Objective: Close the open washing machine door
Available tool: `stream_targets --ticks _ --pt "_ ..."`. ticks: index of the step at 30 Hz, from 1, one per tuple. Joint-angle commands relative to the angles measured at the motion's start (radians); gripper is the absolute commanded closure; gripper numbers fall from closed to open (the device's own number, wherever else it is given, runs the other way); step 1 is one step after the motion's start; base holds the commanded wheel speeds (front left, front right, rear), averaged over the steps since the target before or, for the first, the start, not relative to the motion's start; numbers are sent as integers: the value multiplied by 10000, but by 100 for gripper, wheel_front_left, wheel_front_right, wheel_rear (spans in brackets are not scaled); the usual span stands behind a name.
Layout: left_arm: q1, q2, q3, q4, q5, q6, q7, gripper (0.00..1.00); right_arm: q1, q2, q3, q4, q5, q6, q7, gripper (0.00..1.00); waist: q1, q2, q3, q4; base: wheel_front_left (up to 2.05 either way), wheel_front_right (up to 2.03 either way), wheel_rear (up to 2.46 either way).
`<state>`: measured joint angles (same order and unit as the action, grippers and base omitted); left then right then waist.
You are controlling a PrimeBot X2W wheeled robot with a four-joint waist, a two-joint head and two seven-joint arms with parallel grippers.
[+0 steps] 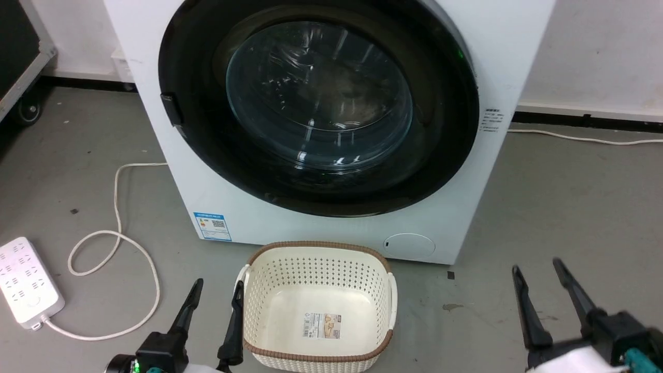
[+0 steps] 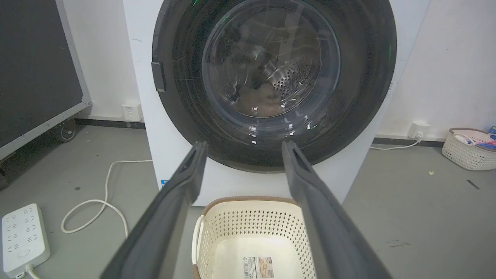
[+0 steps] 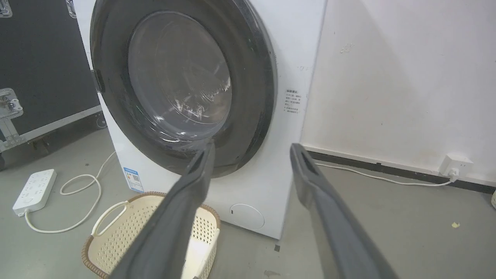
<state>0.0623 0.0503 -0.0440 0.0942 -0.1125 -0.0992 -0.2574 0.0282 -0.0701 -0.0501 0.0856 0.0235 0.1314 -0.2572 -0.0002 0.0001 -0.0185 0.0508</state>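
Observation:
The washing machine (image 1: pixel 336 235) stands straight ahead, white and boxy. Its washing machine door (image 1: pixel 318 93), with a wide glossy black rim and bulging glass, lies flat against the washer's front; no drum opening shows beside it. Through the glass (image 2: pixel 271 62) I see the perforated steel drum. From the right the door (image 3: pixel 178 73) looks flush with the washer's white front (image 3: pixel 294 58). My left gripper (image 1: pixel 217 290) is open at the lower left and holds nothing. My right gripper (image 1: pixel 536 269) is open at the lower right, also holding nothing. Both hang well short of the door.
A cream perforated basket (image 1: pixel 316 269) sits on the floor right before the washer, beside my left fingers. A white power strip (image 1: pixel 26 282) and its looped cable (image 1: pixel 116 228) lie at left. A black wheeled case (image 2: pixel 35 66) stands far left, and a second basket (image 2: pixel 469 149) far right.

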Motion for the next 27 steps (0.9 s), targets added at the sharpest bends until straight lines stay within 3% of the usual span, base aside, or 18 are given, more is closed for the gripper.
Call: stream_targets --ticks 1,6,7,27 --pt "112 20 20 38 71 -31 -43 0 109 58 -33 -61 -58 -7 -34 0 2 -1 0 -7 0 0 0" --pt "144 16 -82 145 172 -107 -43 0 507 185 -139 103 -264 -7 -39 0 2 -1 -37 -8 0 0 0" --pt "140 28 -114 159 205 -124 -43 100 517 189 -149 128 -270 -7 -40 100 2 -1 -41 5 0 0 0" --pt "-77 -5 -22 -14 282 66 384 100 250 142 -20 -30 -191 1 372 100 2 -1 -10 -78 0 0 0"
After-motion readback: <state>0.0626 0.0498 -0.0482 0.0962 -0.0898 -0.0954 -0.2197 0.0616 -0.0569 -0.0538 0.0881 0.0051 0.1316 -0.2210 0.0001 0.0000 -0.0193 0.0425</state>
